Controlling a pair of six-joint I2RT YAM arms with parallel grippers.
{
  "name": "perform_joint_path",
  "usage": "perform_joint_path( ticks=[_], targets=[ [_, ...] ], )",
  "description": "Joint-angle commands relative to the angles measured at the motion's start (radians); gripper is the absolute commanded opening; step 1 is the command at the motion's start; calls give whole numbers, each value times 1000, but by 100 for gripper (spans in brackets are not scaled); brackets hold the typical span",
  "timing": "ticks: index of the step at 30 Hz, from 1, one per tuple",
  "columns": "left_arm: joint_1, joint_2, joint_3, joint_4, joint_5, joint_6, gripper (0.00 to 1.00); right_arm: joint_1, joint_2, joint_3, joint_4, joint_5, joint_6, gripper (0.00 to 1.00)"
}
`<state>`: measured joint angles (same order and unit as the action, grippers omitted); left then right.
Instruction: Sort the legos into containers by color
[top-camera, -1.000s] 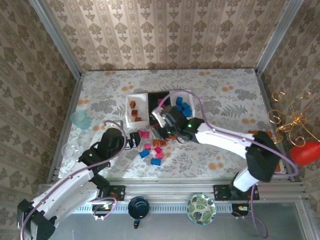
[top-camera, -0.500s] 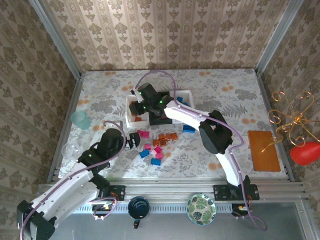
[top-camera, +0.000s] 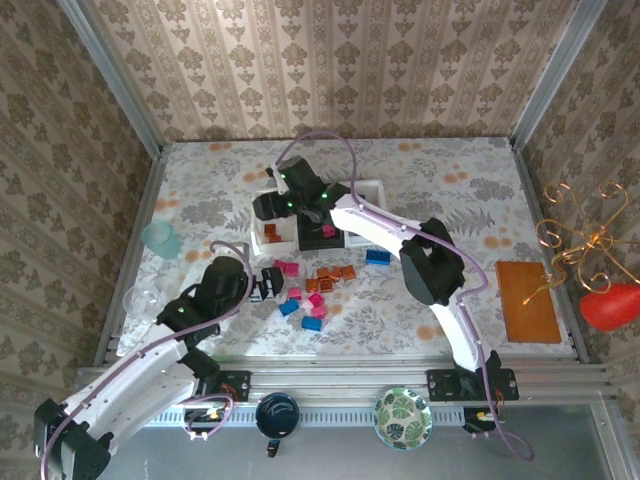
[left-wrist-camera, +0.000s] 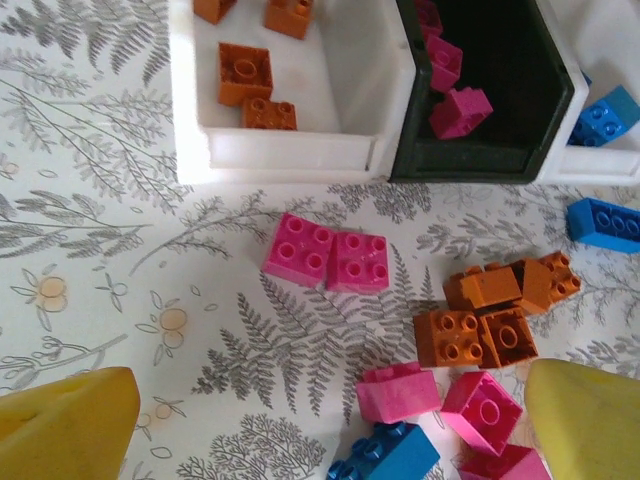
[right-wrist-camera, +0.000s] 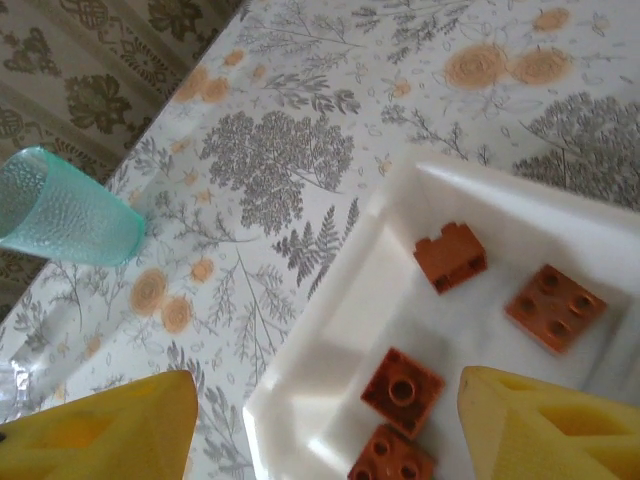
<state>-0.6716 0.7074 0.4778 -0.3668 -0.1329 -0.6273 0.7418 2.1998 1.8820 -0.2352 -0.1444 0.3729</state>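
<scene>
Well, the legos (left-wrist-camera: 470, 335) look to me like light, hard, glossy plastic. They are too stiff for me to crush, but smooth-sided, so I judge that a corner pinch would let one twist and squirt out. I would take each one across two flat opposite walls, pads low on the body under the studs, and start with a brick that stands clear of its neighbours. They are small studded bricks in orange, magenta-pink and blue. The loose ones lie on the fern-printed table (left-wrist-camera: 100, 250) just in front of the containers (left-wrist-camera: 300, 152): a pink pair (left-wrist-camera: 325, 257) touching side by side, an orange cluster (left-wrist-camera: 495, 310) to its right, and more pink with a blue brick (left-wrist-camera: 385, 455) nearest my left gripper (left-wrist-camera: 325, 430), whose jaws stand wide apart and empty above them. Sorted ones sit in the trays: orange in the left white tray (left-wrist-camera: 290, 165), pink in the black tray (left-wrist-camera: 470, 162), blue in the right white tray (left-wrist-camera: 595, 167). My right gripper (right-wrist-camera: 325, 430) hangs over the left white tray's corner, jaws parted with nothing between them and four orange bricks (right-wrist-camera: 402, 390) lying below.
</scene>
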Motion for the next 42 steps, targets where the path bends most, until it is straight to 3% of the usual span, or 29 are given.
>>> perform_joint_path(
  ticks=[1, 7, 19, 27, 30, 34, 42],
  targets=[
    [1, 57, 23, 11, 70, 49, 100, -3, -158, -157, 85, -20, 22, 71],
    [-99, 252, 80, 35, 91, 82, 82, -3, -344, -461, 154, -9, 26, 71],
    [-393, 548, 228, -79, -2, 120, 83, -47, -646, -862, 180, 106, 26, 72],
    [-487, 693, 297, -115, -16, 101, 81, -89, -730, -931, 183, 116, 29, 73],
    [-519, 743, 318, -131, -36, 94, 75, -99, -742, -937, 183, 117, 27, 73],
    [-526, 776, 326, -146, -52, 78, 68, -108, -755, -949, 189, 113, 28, 73],
    [-527, 789, 301, -119, -70, 80, 66, -120, -765, -963, 191, 108, 29, 73]
  ],
)
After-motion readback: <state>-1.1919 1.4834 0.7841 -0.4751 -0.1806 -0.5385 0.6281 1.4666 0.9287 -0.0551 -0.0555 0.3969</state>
